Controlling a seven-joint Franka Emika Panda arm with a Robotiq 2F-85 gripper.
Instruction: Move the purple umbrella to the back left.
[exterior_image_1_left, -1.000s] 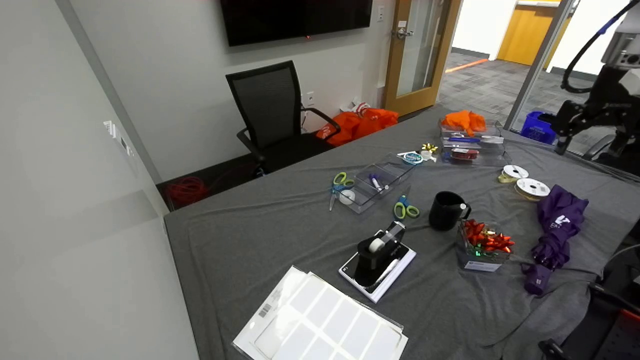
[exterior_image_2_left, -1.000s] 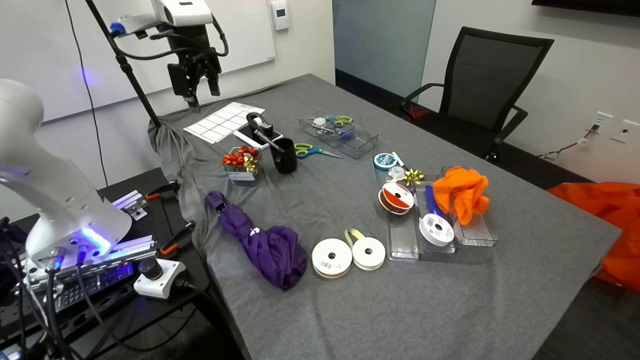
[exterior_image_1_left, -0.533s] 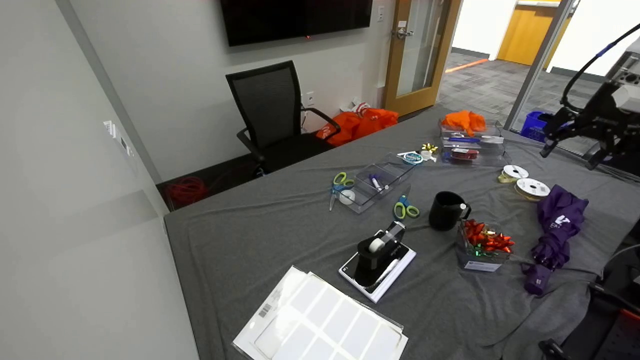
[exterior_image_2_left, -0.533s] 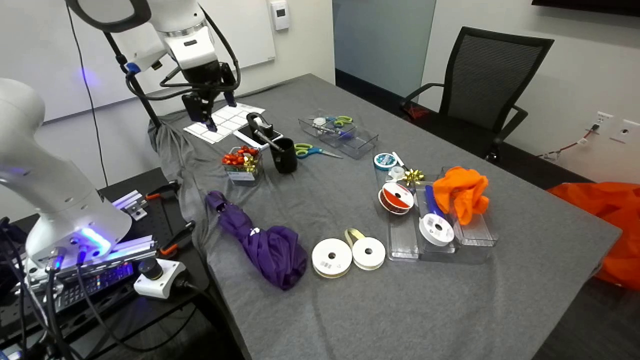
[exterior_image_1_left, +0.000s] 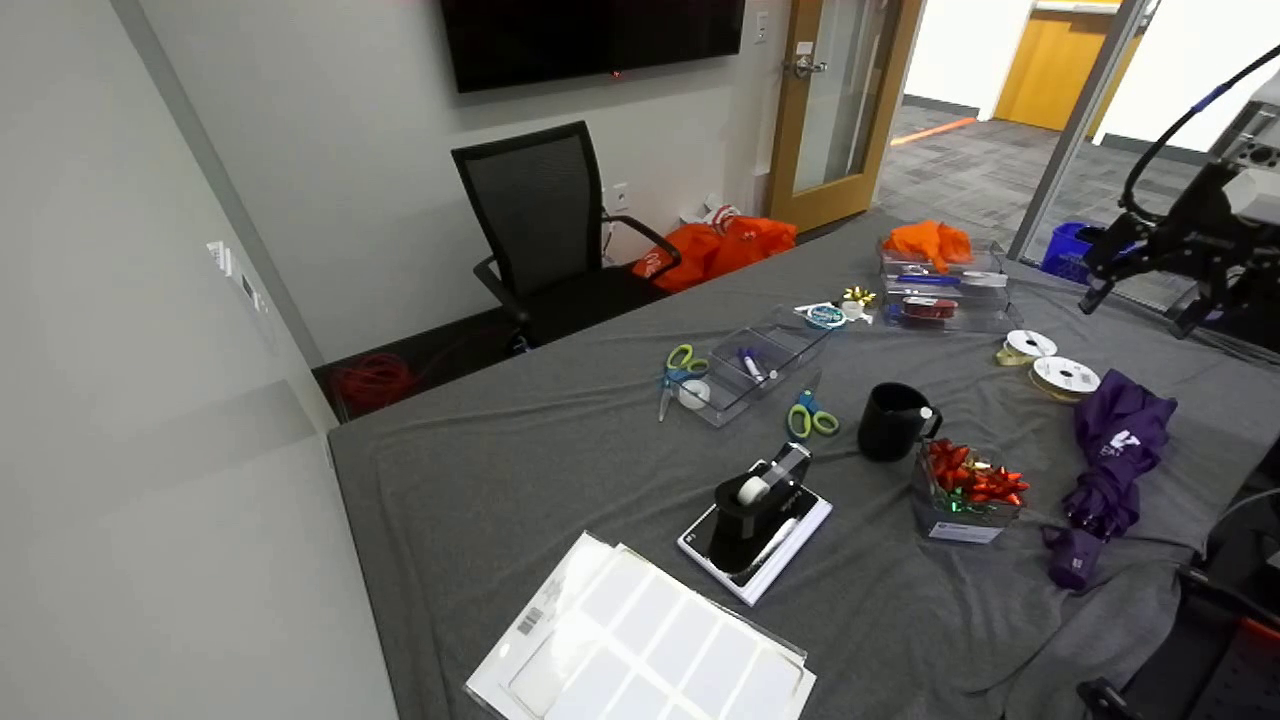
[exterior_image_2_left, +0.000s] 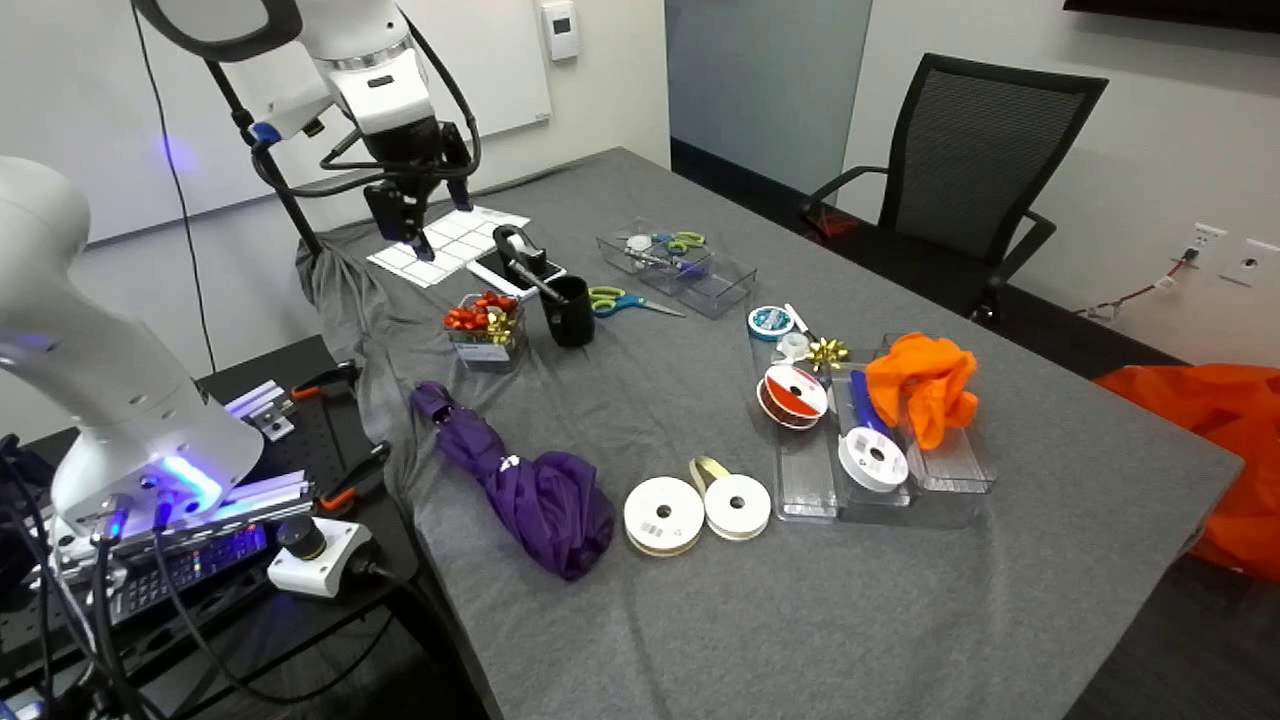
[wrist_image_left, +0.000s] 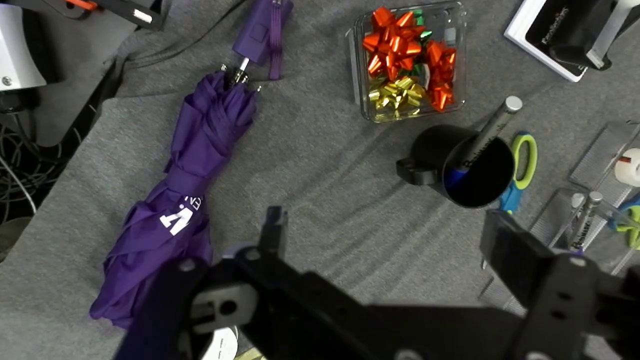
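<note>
Two white spools (exterior_image_2_left: 680, 522) sit near the canopy end of the purple umbrella (exterior_image_2_left: 522, 492), which lies on the grey-covered table (exterior_image_2_left: 850, 610) by the edge nearest my robot's base (exterior_image_2_left: 155, 430). My gripper (wrist_image_left: 383, 222) hangs above the table, jaws spread wide; in the wrist view the umbrella lies left of their gap.

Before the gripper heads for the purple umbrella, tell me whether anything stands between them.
Nothing visible does. In the wrist view only grey cloth shows between the open gripper and the middle of the purple umbrella. The box of bows and black mug sit to one side, neither over it.
</note>
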